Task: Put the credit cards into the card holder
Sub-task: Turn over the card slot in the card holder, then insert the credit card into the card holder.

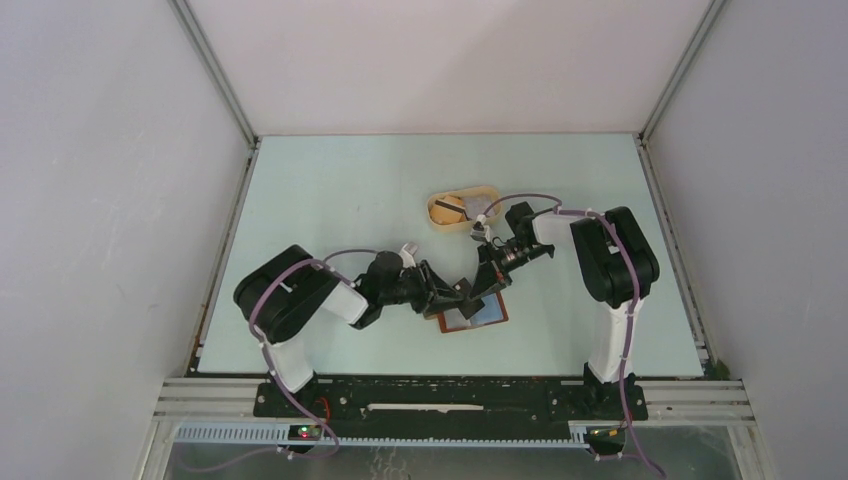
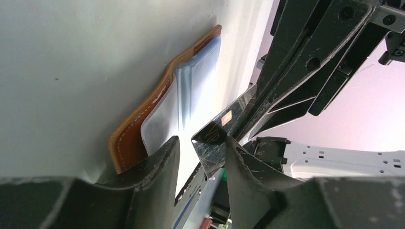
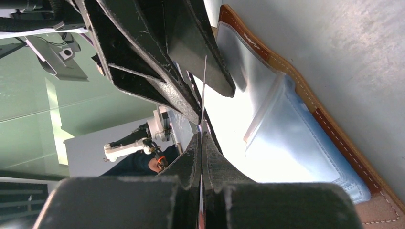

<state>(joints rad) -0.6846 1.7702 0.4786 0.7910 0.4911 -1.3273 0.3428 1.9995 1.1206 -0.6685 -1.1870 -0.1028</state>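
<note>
The card holder [image 1: 474, 315] lies open on the table, brown leather [image 2: 130, 140] rimming its clear and light blue inner pockets [image 3: 291, 138]. My right gripper [image 3: 201, 136] is shut on a dark credit card [image 2: 212, 138] marked "VIP", seen edge-on [image 3: 204, 90] in the right wrist view. It holds the card tilted just above the open pockets. My left gripper [image 2: 201, 143] stands open with the card's lower corner between its fingers; the card lies close to one finger and clear of the other. In the top view both grippers [image 1: 470, 292] meet over the holder.
A tan oval tray [image 1: 437, 222] stands behind the holder, with an orange-yellow card with a black stripe and a grey one in it. The right arm reaches in from the right, the left arm from the left, and their fingers cross closely above the holder.
</note>
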